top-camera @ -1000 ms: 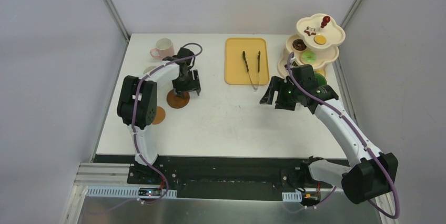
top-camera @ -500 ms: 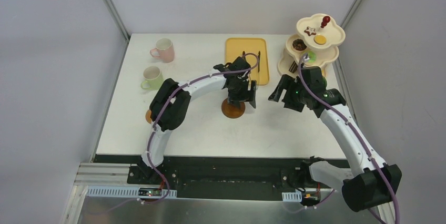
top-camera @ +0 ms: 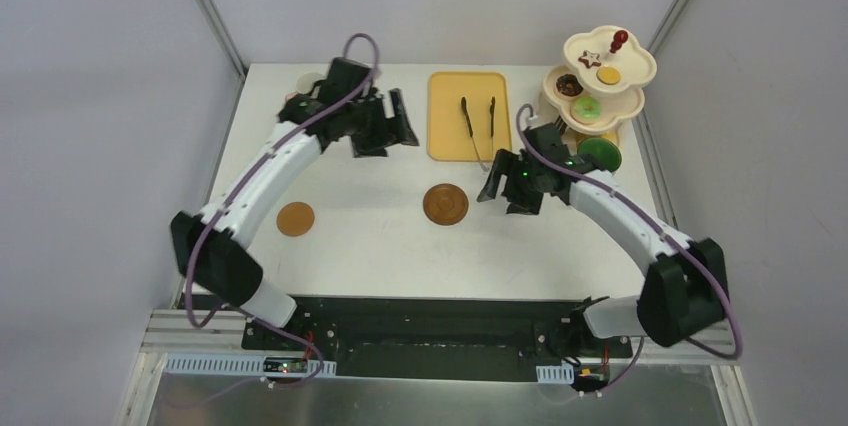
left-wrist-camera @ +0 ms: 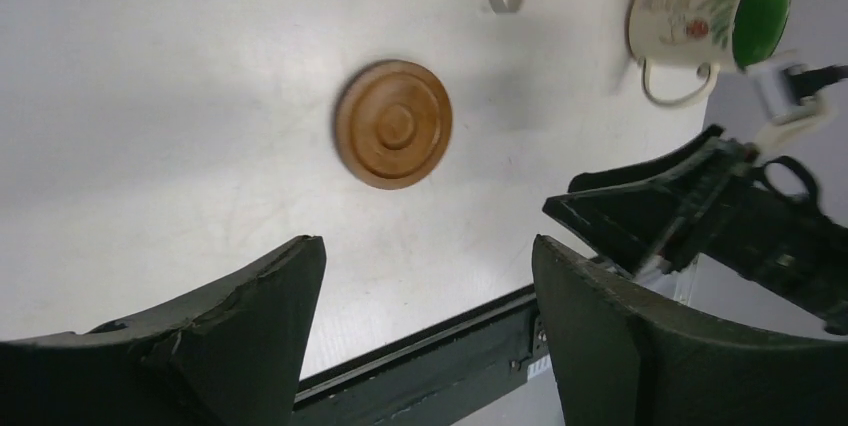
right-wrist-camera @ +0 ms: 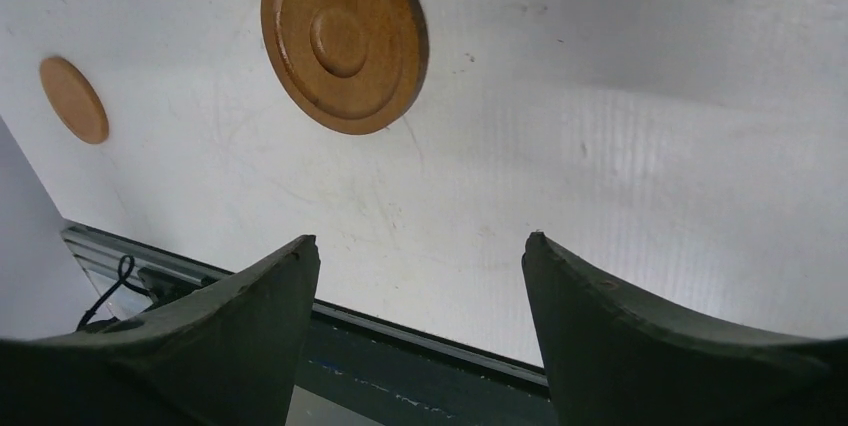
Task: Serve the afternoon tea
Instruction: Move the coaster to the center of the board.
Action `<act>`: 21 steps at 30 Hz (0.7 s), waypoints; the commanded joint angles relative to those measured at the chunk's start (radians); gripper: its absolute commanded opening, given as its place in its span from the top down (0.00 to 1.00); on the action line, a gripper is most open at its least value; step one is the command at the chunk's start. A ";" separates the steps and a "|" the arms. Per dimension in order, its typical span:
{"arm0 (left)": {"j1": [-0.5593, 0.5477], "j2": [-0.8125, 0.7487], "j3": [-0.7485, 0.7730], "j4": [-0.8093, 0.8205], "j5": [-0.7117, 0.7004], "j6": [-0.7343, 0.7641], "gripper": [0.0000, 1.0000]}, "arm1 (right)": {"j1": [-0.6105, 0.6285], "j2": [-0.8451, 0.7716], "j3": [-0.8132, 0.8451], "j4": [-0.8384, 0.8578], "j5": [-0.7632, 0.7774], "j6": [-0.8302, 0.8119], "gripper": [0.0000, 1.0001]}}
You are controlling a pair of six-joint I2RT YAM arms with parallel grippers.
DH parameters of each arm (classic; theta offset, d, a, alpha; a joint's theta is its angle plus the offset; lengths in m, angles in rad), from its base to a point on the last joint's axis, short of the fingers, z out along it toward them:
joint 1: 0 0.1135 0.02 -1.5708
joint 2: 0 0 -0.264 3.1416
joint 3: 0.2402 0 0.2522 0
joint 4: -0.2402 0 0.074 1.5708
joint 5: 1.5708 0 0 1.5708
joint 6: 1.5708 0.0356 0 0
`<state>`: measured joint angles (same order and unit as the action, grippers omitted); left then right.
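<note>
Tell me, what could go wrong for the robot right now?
The right arm lies close beside the green-lined patterned mug and the cream three-tier stand; a wide swing might knock them. The open right tool hovers next to the dark brown round wooden coaster and could nudge it away. The open left tool sits near the yellow rectangular tray; dropping carelessly might clip its edge.

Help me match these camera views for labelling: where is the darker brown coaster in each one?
Top external: the darker coaster lies mid-table.
Left wrist: darker coaster in the upper half, near centre.
Right wrist: darker coaster at upper left.
Shared landmark: the table's black front edge.
</note>
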<state>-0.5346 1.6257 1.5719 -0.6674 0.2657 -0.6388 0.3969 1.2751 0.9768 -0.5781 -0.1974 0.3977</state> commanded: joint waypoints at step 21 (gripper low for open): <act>0.188 -0.322 -0.089 -0.177 -0.045 0.096 0.19 | 0.284 0.774 0.587 -0.220 0.425 0.014 0.37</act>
<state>-0.3412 1.3304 1.4651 -0.8360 0.2081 -0.5808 0.6552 2.0079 1.4994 -0.7048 0.0795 0.4366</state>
